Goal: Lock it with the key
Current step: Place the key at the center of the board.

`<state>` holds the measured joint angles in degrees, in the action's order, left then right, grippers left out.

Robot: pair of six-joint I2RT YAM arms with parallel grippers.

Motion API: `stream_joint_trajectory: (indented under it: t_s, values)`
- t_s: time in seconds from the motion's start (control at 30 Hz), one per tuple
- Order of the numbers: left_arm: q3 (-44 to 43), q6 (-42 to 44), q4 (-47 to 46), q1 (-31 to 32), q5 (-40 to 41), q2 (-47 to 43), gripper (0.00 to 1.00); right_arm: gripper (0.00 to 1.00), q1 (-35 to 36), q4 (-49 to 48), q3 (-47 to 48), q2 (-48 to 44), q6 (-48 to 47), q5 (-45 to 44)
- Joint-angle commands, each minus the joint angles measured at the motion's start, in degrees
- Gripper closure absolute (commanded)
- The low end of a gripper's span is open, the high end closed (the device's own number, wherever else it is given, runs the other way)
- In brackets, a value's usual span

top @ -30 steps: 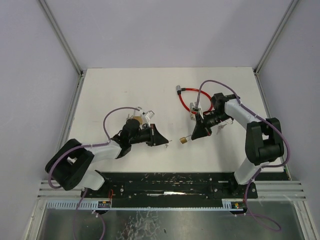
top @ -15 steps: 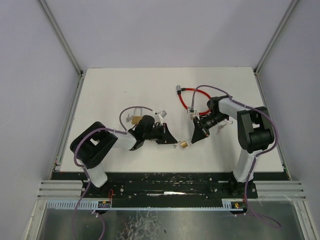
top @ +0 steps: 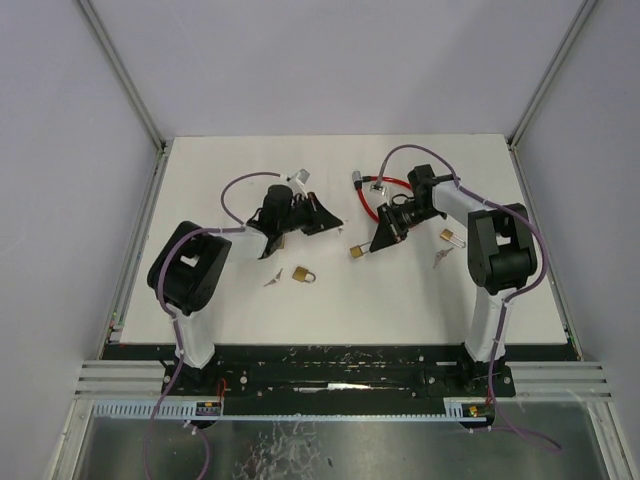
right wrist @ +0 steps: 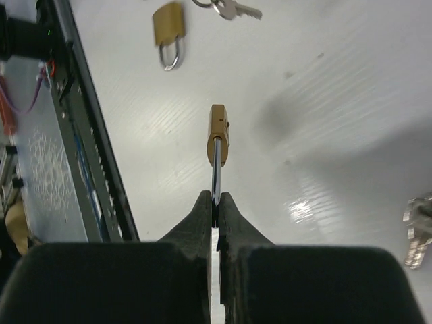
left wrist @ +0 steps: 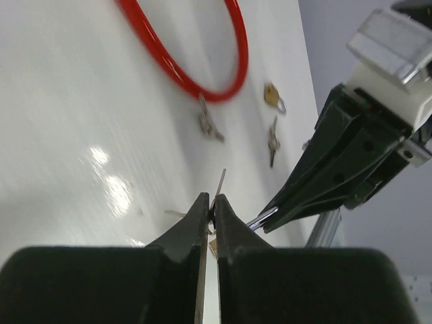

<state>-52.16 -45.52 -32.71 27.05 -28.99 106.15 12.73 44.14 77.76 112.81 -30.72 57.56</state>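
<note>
Several padlocks are in play, and only one is in hand. Nearest the arm bases, low centre of the top view, a spare padlock lies flat on the worktop with loose keys just beside it. Further up, at centre frame, the right jaws are closed on the shackle of the held padlock. Its brass body sticks out beyond their tips. To its left, the left jaws are pinched tight on the key, a thin blade seen edge-on. Key and lock are near each other but apart. Beyond both, at upper centre, lies the red cable.

I judge the step in hand to be insertion. Doing it well means bringing the keyway end to face the blade and matching the blade's flat to the slot. The key should then advance slowly along one line. The keyway itself is not visible, so alignment cannot be confirmed. Any skew could bend the blade or swing the lock on its shackle.
</note>
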Motion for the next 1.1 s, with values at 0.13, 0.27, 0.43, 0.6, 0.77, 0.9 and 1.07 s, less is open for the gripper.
stream_joint_trajectory:
  t_s: [0.13,0.27,0.43,0.6,0.77,0.9,1.07]
  values:
    - [-10.34,0.18,6.85,-6.89,2.38,8.72,0.99,0.97,0.90,-18.98,16.05,10.68,28.44,-1.74]
    - [-14.53,2.49,10.90,-8.46,2.44,11.85,0.97,0.95,3.87,-17.66,22.82,16.16,29.63,-2.45]
    - [-17.98,4.57,13.93,-8.86,2.91,13.54,0.93,0.95,5.67,-22.36,25.77,20.18,35.67,-2.34]
    - [-18.06,7.74,16.90,-9.18,6.89,12.88,0.87,0.91,6.12,-22.31,28.23,22.04,36.49,-3.03]
    - [-15.41,11.68,19.77,-9.29,13.43,6.89,0.79,0.76,6.12,-21.20,29.06,22.59,34.70,-4.72]
    - [-11.11,14.86,19.31,-9.23,17.60,-1.54,0.78,0.65,6.16,-18.56,29.96,21.96,31.65,-6.61]
    - [-3.97,16.74,17.05,-9.27,19.06,-14.84,0.77,0.48,6.15,-15.33,29.50,17.77,24.46,-12.94]
